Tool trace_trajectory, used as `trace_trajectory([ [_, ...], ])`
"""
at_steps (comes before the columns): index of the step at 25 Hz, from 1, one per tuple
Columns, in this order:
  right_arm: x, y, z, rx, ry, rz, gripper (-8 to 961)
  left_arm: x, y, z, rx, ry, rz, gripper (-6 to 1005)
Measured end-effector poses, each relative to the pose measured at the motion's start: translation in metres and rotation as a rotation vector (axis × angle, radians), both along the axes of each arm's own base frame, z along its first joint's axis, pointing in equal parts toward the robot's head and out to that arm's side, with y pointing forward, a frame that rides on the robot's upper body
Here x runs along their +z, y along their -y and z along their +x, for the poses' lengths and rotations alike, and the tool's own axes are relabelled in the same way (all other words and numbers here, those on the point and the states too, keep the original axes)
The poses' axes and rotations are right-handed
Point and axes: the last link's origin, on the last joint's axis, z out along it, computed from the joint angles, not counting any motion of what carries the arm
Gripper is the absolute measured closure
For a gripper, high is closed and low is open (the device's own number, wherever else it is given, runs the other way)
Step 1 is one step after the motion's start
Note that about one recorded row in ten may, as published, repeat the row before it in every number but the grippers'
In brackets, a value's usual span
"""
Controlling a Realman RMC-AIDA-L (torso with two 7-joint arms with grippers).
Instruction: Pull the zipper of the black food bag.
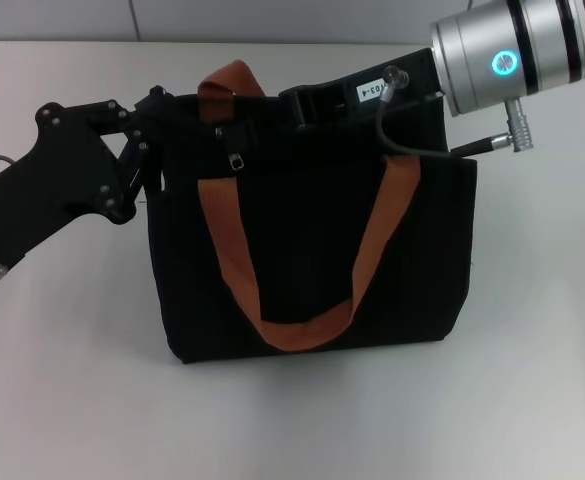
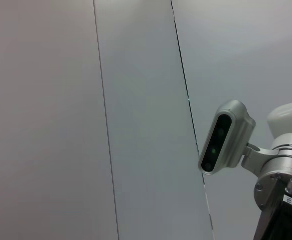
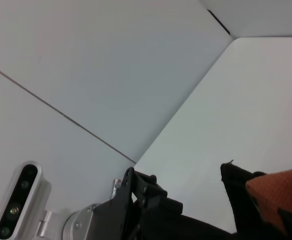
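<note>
Two pincers at the bag's top edge, zip pull small between them.

Left pincer (image 1: 152,120) at the far-left top corner, fingers closed, most likely on the bag; zipper (image 1: 235,160) a thin, probably slippery metal tab, best pinched flat; black food bag (image 1: 312,250) mid-counter (image 1: 532,400), soft, likely needing bracing; right pincer (image 1: 307,108) at the zip pull, its fingers' state impossible to tell.

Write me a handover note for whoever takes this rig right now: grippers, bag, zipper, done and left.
Left gripper: at the black food bag's top left corner, on the zip line.
Right gripper: reaching over the bag's top edge from the right; fingers hidden.
Bag stands upright on the white table, one orange-brown handle hanging down the front.
Zipper pull sits near the left end, by the right gripper; open or closed on it, impossible to tell.
Left to do: make sure the pull is gripped, then draw it along.
</note>
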Motion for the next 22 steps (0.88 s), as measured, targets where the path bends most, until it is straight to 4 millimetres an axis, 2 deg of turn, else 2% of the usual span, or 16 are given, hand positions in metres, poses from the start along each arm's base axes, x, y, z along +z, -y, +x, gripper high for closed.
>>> trace_trajectory([
  [22,-0.0046,0.0006,-0.0074,0.006,0.038,0.000,891,-0.0016,0.0021,-0.0001,0.002,0.011,-0.007,947],
])
